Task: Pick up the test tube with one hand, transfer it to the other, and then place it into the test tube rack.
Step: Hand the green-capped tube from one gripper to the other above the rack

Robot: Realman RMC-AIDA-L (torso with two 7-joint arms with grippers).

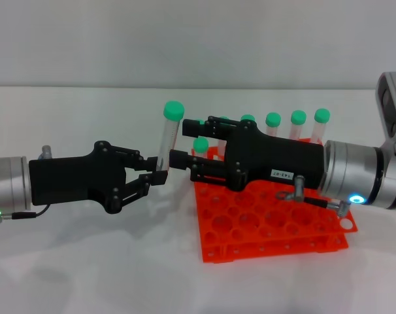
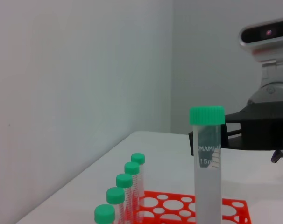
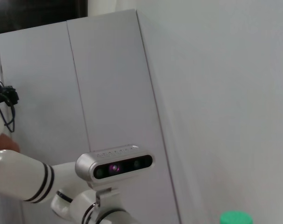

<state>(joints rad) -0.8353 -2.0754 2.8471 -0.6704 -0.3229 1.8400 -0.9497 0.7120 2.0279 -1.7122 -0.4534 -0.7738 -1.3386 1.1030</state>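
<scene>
Handover moment. The left gripper (image 1: pixel 160 175) comes in from the left side and pinches the test tube (image 1: pixel 168 139) near its lower end, fingers closed on it. The tube stands nearly upright, tilted slightly, green cap up, held in the air just beside the left side of the test tube rack (image 1: pixel 276 230), not in any hole.

The right gripper (image 1: pixel 182 149) reaches in from the right, over the rack, with its fingers open just to the right of the tube's mid-body; contact can't be confirmed, looks not yet clamped. Upper finger sits just under the cap zone, lower finger close to the left gripper's fingertips.

The rack is orange-red and sits on the white table (image 1: pixel 87 275). A row of other green-capped tubes (image 1: pixel 297 127) stands along its far side; the near holes are free.

In the left wrist view the tube (image 2: pixel 208 172) shows clear plastic with printed graduation marks and a ribbed cap.

Handling guess: light, rigid, smooth plastic, likely slippery, could rotate or slide in a two-finger pinch. Best hold is mid-body, above the left gripper's fingers, leaving the tapered tip free for insertion. The cap is a poor grip point. Risk: the tube tilting when the left gripper releases.
</scene>
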